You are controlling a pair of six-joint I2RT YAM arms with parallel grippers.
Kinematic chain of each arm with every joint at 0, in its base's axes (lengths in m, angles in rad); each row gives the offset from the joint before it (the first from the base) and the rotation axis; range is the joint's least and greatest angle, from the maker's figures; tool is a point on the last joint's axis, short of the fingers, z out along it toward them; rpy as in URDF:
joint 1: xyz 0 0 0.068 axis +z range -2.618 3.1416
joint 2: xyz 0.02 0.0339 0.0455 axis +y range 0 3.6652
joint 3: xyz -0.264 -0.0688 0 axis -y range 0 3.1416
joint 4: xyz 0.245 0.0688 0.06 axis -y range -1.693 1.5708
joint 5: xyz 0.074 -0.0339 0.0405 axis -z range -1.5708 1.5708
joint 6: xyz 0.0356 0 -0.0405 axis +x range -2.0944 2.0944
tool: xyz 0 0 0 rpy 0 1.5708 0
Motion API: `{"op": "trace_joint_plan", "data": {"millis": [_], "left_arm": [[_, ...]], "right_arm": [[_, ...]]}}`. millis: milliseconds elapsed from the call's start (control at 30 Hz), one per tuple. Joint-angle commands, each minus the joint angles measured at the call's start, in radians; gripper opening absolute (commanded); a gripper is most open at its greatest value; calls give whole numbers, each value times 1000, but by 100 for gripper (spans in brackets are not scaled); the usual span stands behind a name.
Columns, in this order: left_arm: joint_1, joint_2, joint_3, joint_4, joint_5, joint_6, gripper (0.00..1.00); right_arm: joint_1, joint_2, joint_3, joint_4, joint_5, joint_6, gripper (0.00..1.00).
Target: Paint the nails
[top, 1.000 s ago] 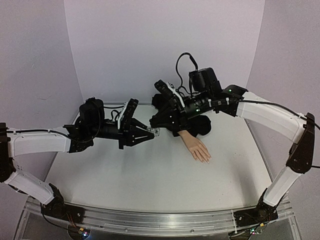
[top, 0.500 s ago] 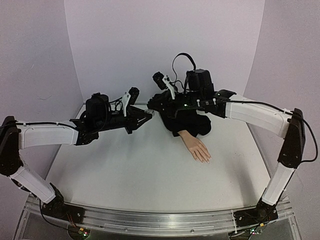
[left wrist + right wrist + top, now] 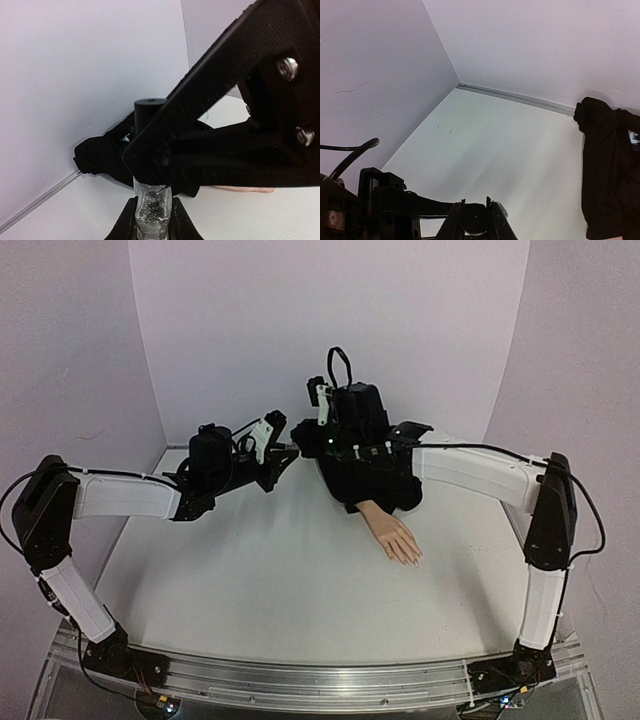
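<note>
Nails (image 3: pixel 411 558) pale, glossy; left claw (image 3: pixel 152 227) clamps glittery clear bottle (image 3: pixel 151 206), right claw (image 3: pixel 475 214) its round cap (image 3: pixel 148 111).

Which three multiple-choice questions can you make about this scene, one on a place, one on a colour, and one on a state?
1. Where does the mannequin hand lie? A. On the table, right of centre. B. Held up in the air. C. Against the left wall.
2. What colour is its sleeve? A. White. B. Black. C. Red.
3. How is the robot's left hand? A. Wide open. B. Shut on nothing. C. Shut on the clear bottle.
1 A: it rests flat on the table. 2 B: black cloth bunches at its wrist. 3 C: both fingers press the bottle's sides.
</note>
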Motion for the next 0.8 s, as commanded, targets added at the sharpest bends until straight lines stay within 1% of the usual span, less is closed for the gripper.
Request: {"op": "trace_joint_plan", "data": {"millis": [0, 33, 167, 200, 267, 333, 433, 533, 633, 700, 767], "left_arm": [[-59, -97, 36, 270, 201, -25, 0], [-59, -105, 18, 262, 189, -49, 0], [-59, -147, -68, 240, 149, -125, 0], [-58, -156, -94, 230, 145, -143, 0], [-55, -176, -121, 207, 143, -179, 0], [-48, -197, -134, 174, 190, -195, 0], [-44, -223, -124, 109, 316, -230, 0], [-41, -236, -90, 14, 458, -247, 0], [-36, -245, -78, -25, 585, -283, 0], [-34, -251, -77, -34, 638, -304, 0], [-35, -256, -77, -39, 660, -320, 0]], "right_arm": [[78, 0, -8, -163, -104, 91, 29], [71, -28, -11, -187, -108, 90, 39], [36, -158, -84, -220, -116, 56, 62], [24, -195, -106, -225, -153, 31, 67], [-3, -254, -149, -236, -234, -27, 74], [-29, -319, -206, -237, -327, -110, 77], [-68, -380, -244, -252, -443, -223, 77], [-115, -416, -249, -254, -646, -315, 71], [-121, -425, -231, -255, -792, -421, 66], [-121, -409, -200, -261, -850, -435, 62], [-121, -378, -157, -275, -907, -433, 53]]}}
